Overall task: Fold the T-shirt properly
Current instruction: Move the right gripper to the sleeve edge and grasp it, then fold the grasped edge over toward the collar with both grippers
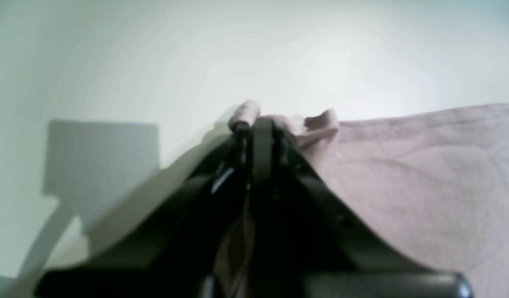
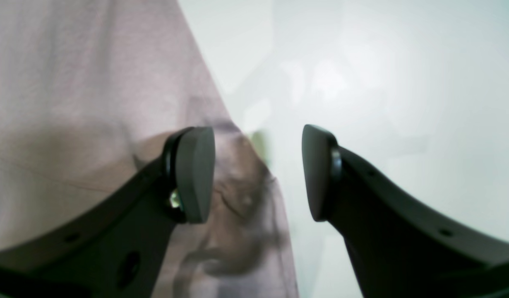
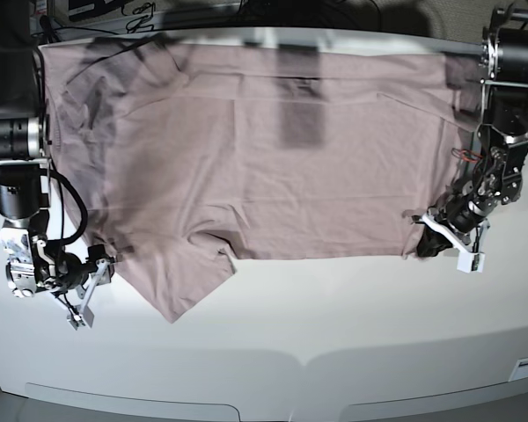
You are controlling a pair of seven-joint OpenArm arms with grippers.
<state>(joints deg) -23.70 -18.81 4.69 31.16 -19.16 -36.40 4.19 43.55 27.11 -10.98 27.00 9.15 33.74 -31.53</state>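
Note:
The dusty-pink T-shirt (image 3: 264,167) lies spread flat on the white table (image 3: 317,325), one sleeve pointing to the near left. My left gripper (image 3: 425,243) is at the shirt's near right corner; in the left wrist view the gripper (image 1: 254,124) is shut on a bunched bit of the T-shirt (image 1: 424,174) edge. My right gripper (image 3: 106,264) is by the sleeve edge at the left. In the right wrist view the gripper (image 2: 256,174) is open and empty, one pad (image 2: 194,174) over the T-shirt (image 2: 72,103), the other over bare table.
Cables and dark equipment (image 3: 114,18) lie along the table's far edge. The arm bases stand at the left (image 3: 13,141) and right (image 3: 510,79) edges. The table's front edge (image 3: 273,396) runs along the bottom.

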